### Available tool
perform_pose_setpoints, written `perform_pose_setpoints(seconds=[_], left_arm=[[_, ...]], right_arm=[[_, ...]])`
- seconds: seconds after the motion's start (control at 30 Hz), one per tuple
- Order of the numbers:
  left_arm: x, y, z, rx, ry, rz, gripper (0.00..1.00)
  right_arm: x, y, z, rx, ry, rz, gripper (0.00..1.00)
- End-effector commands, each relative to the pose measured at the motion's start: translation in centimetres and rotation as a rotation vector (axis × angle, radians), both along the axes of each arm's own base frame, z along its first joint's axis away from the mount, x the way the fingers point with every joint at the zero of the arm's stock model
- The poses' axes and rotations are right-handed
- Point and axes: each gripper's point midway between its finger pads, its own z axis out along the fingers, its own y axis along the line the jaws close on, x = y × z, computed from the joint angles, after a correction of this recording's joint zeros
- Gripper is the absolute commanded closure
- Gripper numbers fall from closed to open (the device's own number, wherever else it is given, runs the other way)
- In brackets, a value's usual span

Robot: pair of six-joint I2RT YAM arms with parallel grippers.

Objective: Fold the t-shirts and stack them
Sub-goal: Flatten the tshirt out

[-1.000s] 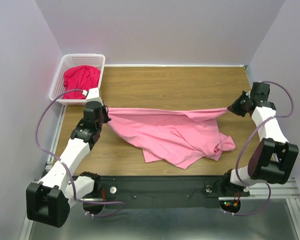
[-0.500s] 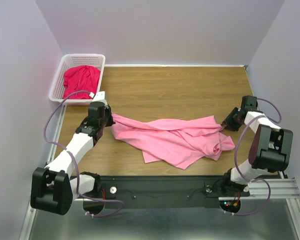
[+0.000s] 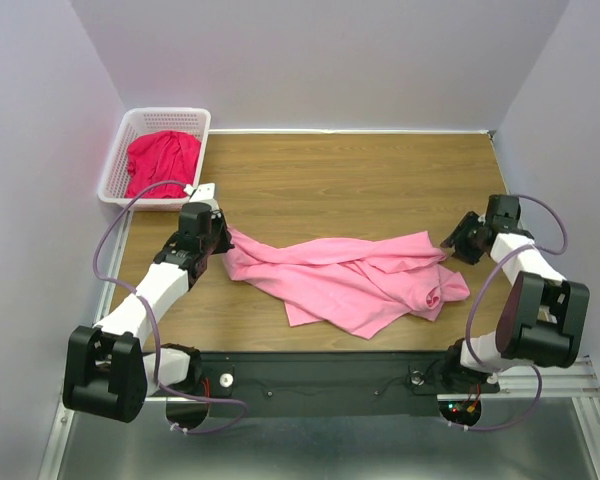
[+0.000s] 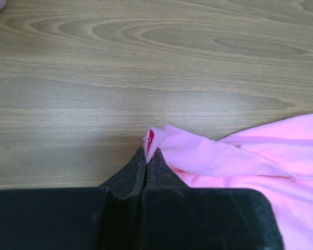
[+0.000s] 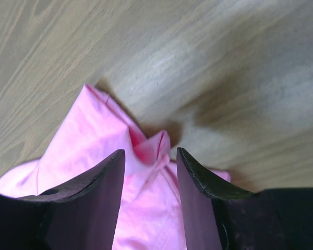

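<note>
The light pink t-shirt [image 3: 345, 275] lies crumpled across the near middle of the wooden table [image 3: 340, 180]. My left gripper [image 3: 218, 240] is shut on the shirt's left edge; in the left wrist view [image 4: 147, 156] the fingers pinch a fold of pink cloth [image 4: 240, 156] low over the wood. My right gripper [image 3: 452, 240] is open at the shirt's right end; in the right wrist view [image 5: 148, 156] its jaws stand apart around a loose peak of pink cloth [image 5: 146, 148]. The crimson t-shirt [image 3: 162, 157] lies bunched in the basket.
The white lattice basket [image 3: 140, 120] stands at the far left corner of the table, just behind my left arm. Pale walls close in on the left, back and right. A black rail [image 3: 320, 375] runs along the near edge.
Both grippers came down and inward, so the stretched pink shirt went slack onto the table. My right gripper has opened and let go of its end. The left still holds.
</note>
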Motion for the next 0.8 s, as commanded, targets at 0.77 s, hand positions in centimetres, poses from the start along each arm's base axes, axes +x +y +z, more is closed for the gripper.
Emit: perform_pose_setpoints(seconds=[0.77], left_arm=[[0.7, 0.0, 2.4, -0.003, -0.087, -0.013, 1.0]], right_arm=[[-2.8, 2.6, -1.6, -0.041, 0.075, 0.118, 0.34]])
